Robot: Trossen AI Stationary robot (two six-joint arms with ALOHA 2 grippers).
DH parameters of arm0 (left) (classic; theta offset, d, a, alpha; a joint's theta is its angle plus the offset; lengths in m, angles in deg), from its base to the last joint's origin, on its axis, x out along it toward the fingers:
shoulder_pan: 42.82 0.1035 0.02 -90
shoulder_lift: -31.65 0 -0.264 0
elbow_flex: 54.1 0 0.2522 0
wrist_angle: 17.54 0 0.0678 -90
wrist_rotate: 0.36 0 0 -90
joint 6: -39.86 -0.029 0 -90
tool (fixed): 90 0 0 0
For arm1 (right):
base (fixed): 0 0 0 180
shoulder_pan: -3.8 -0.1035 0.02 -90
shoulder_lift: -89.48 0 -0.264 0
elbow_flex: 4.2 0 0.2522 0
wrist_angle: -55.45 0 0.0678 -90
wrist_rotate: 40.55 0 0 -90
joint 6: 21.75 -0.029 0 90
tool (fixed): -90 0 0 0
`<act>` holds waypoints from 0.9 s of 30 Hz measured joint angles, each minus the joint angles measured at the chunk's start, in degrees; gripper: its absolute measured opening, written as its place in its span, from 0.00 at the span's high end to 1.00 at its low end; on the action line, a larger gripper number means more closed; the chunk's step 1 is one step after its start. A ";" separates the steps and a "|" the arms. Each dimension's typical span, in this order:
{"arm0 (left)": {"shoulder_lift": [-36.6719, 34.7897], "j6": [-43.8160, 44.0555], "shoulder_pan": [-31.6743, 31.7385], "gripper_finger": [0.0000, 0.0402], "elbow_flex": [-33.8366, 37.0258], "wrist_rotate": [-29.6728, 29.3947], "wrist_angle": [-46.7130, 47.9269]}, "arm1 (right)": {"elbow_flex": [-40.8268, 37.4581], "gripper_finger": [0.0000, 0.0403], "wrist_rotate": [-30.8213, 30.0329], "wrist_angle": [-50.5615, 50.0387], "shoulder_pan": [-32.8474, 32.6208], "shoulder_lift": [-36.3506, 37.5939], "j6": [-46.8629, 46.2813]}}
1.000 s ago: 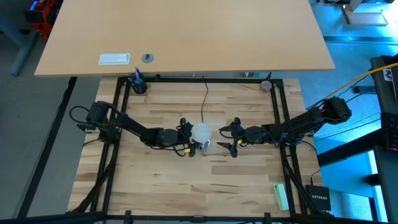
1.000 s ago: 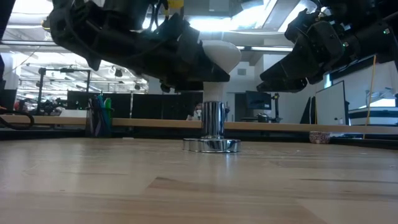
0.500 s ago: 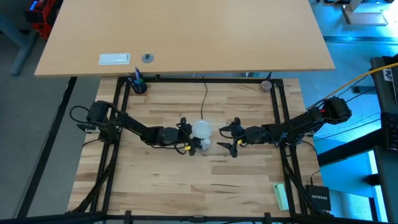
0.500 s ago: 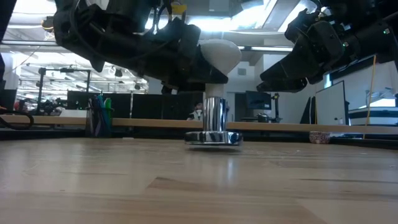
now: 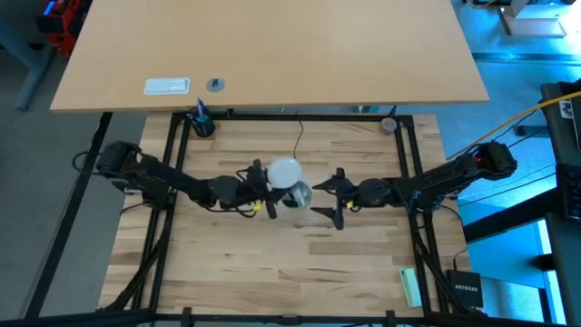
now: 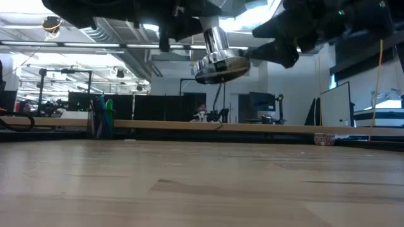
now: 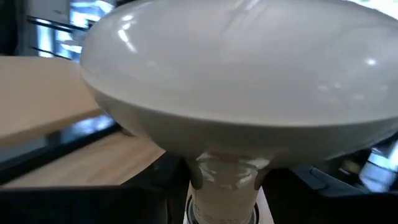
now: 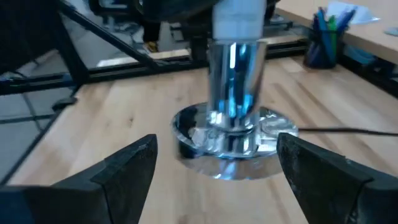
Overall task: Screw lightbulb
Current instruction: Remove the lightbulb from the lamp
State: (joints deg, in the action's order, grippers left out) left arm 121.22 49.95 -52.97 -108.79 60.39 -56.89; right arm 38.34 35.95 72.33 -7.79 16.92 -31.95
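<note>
**A:** What do you see from your end?

**B:** On my overhead feed the left gripper (image 5: 265, 189) sits near the middle of the table (image 5: 300, 272), clenched on the lightbulb (image 5: 284, 172). The white dome faces up at the camera.

**A:** And the socket?

**B:** The socket (image 6: 218, 58) hangs below the bulb, up in the air. My table-level camera shows its round silver base tilted, well clear of the wood. It looks joined to the bulb; I can't tell how deep the thread sits.

**A:** Does the left wrist camera help?

**B:** It is filled by the lightbulb (image 7: 242, 87), with the neck narrowing down between my fingers. The fingers themselves are mostly hidden there.

**A:** The right side?

**B:** The right gripper (image 5: 332, 202) is just beside the socket (image 5: 300, 195), jaws spread wide and grasping nothing. In its wrist camera I see both fingers (image 8: 127, 171) apart, with the socket (image 8: 233, 106) between and beyond them, not touched.

**A:** Anything else on the table?

**B:** A thin black cord (image 5: 300, 145) runs from the socket toward the far edge, and a cup of pens (image 5: 201, 121) stands at the far left corner.
</note>
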 joint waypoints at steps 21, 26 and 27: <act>-0.78 -0.57 -0.61 0.62 0.00 -10.00 -0.23 | 3.47 0.18 -6.83 -11.61 0.16 -0.04 -29.81; -0.78 -6.58 -2.17 0.62 0.00 -10.00 -0.68 | -4.19 0.18 -5.88 5.23 1.26 -2.03 -43.81; -0.77 -7.38 -2.35 0.62 0.00 -9.98 -1.19 | -4.41 0.18 -5.78 7.28 1.29 -2.86 -45.39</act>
State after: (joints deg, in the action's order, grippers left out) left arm 120.46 42.57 -55.32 -108.79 50.41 -58.08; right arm 33.92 30.17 79.61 -6.51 14.06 -77.34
